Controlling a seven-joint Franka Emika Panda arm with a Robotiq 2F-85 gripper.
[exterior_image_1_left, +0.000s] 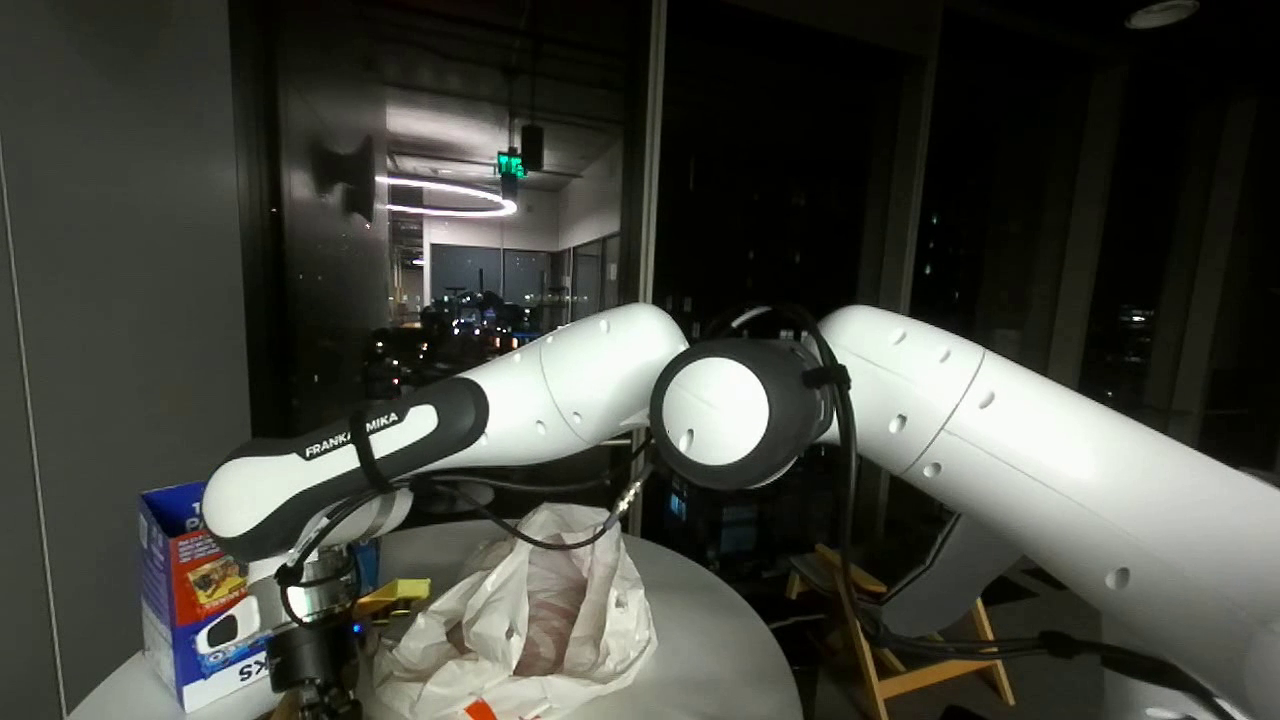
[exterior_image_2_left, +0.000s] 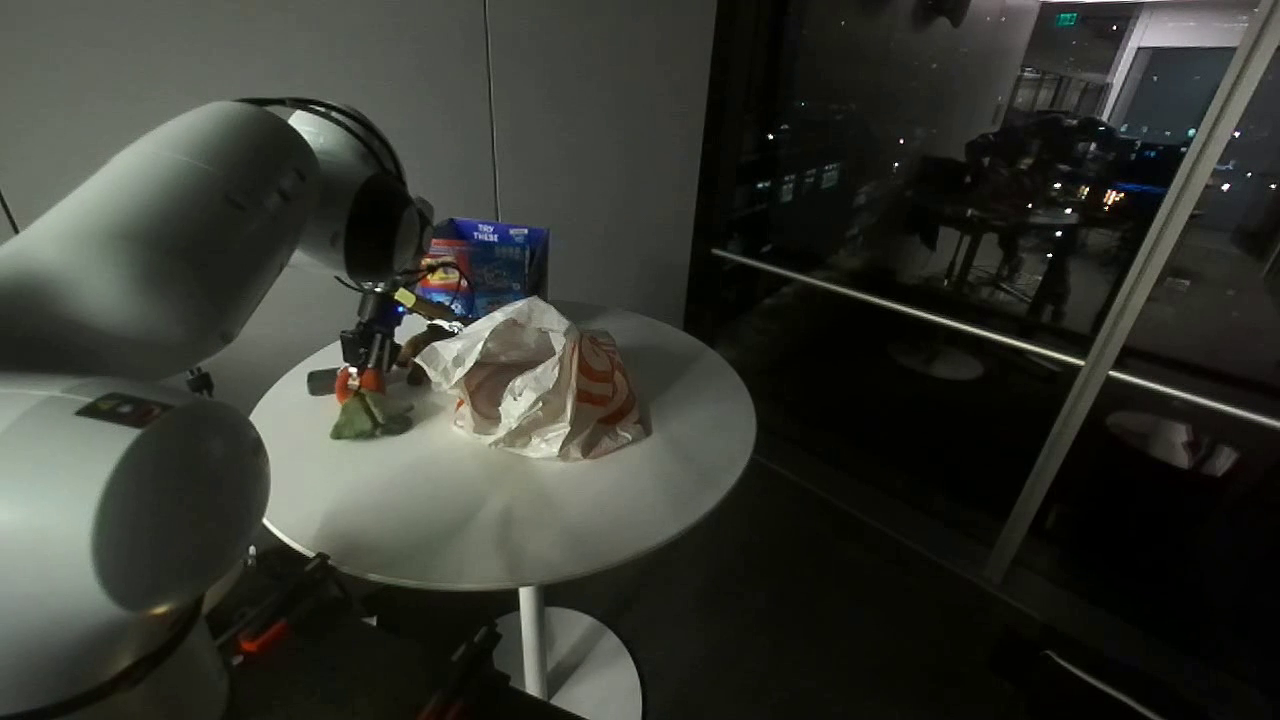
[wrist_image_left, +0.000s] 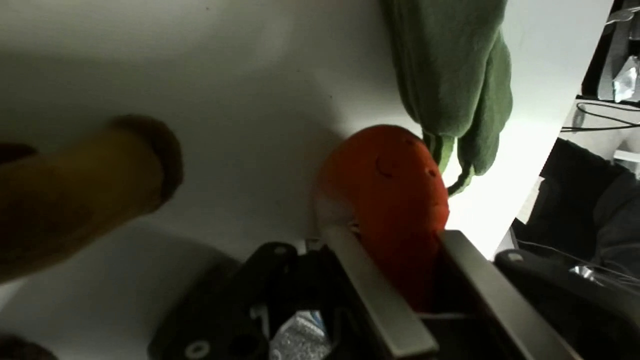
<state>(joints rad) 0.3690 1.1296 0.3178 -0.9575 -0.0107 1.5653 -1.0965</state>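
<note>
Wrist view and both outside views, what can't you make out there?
Red toy, lower end: wrist view, lost in shadow within the tool.
Green plush, upper part: wrist view, cut off by top edge.
Yellow-brown thing: wrist view, blurred, cut off by left edge.
White bag, any contents: both exterior views, hidden by its folds.
Blue box, front: an exterior view, partly behind the arm.

In the wrist view, the gripper (wrist_image_left: 393, 233) is partly hiding the near end of the red toy (wrist_image_left: 395, 185). Left of the toy, a yellow-brown object (wrist_image_left: 80, 192) is appearing blurred and is being cut off by the left edge. Above the toy, green leaf-like pieces (wrist_image_left: 445, 65) are extending past the top edge. In an exterior view, a dark cylinder (exterior_image_2_left: 321, 382) beside the toy is possibly continuing behind it.
</note>
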